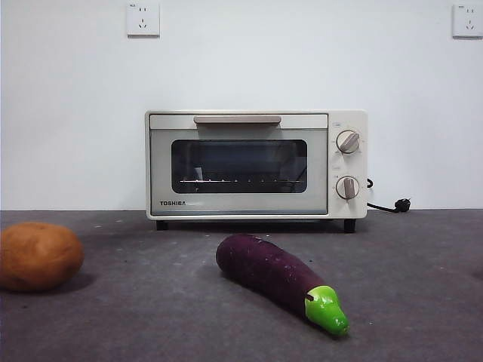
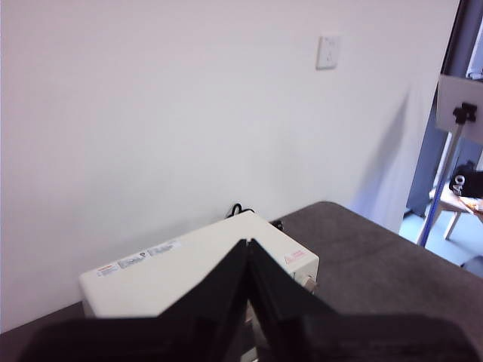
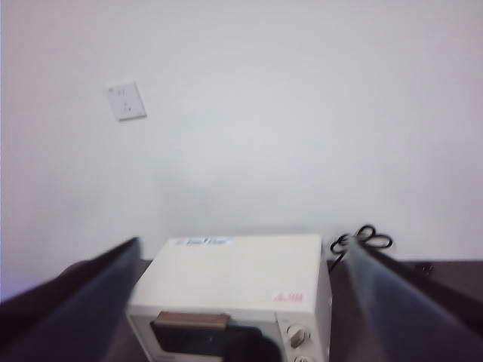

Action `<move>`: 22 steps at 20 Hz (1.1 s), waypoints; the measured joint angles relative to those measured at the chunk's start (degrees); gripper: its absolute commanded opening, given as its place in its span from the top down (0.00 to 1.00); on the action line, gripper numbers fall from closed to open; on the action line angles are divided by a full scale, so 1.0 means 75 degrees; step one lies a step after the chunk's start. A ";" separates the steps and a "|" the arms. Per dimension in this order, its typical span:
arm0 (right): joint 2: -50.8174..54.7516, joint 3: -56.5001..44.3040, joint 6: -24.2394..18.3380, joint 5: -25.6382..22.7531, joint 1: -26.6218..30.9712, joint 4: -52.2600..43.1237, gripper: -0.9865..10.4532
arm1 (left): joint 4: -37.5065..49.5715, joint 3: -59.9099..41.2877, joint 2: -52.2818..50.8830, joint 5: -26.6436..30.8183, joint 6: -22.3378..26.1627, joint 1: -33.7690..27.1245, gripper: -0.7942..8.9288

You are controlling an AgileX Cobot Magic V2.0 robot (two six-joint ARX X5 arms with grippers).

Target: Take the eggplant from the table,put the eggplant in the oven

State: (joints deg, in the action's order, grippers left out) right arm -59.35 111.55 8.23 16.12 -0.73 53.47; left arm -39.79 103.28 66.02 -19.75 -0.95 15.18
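The dark purple eggplant (image 1: 275,276) lies on the grey table (image 1: 423,286) in front of the oven, its green stem cap pointing toward the near right. The cream-white oven (image 1: 256,164) stands at the back against the wall with its door closed. Neither arm shows in the front view. In the left wrist view my left gripper (image 2: 247,245) hangs high above the oven (image 2: 181,271), its two black jaws pressed together. My right gripper (image 3: 241,253) is also high up, jaws spread wide, pointing about level toward the wall above the oven (image 3: 241,279). The eggplant is out of both wrist views.
A round orange-brown potato (image 1: 38,256) sits at the table's left edge. The oven's black power cord and plug (image 1: 392,205) lie at its right. Wall sockets (image 1: 143,19) sit high on the white wall.
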 measured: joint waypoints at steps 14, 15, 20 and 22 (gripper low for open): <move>-0.0026 0.0012 0.0207 0.0667 0.0000 0.0289 0.42 | 0.0300 0.0000 0.0723 -0.0003 0.0245 0.0160 0.92; -0.0026 0.0012 0.0219 0.0761 0.0000 0.0332 0.42 | 0.0353 0.0000 0.0839 -0.0003 0.0248 0.0157 0.92; -0.0026 0.0012 0.0221 0.0863 0.0000 0.0650 0.42 | 0.0682 0.0000 0.1574 -0.0297 0.0262 0.0157 0.92; -0.0026 0.0012 0.0224 0.0941 0.0000 0.0729 0.42 | 0.0781 0.0000 0.1938 -0.0574 0.0265 0.0160 0.92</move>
State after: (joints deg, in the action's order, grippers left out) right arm -59.55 111.63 9.91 23.18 -0.73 58.94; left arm -33.93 103.28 80.55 -24.05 1.04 16.38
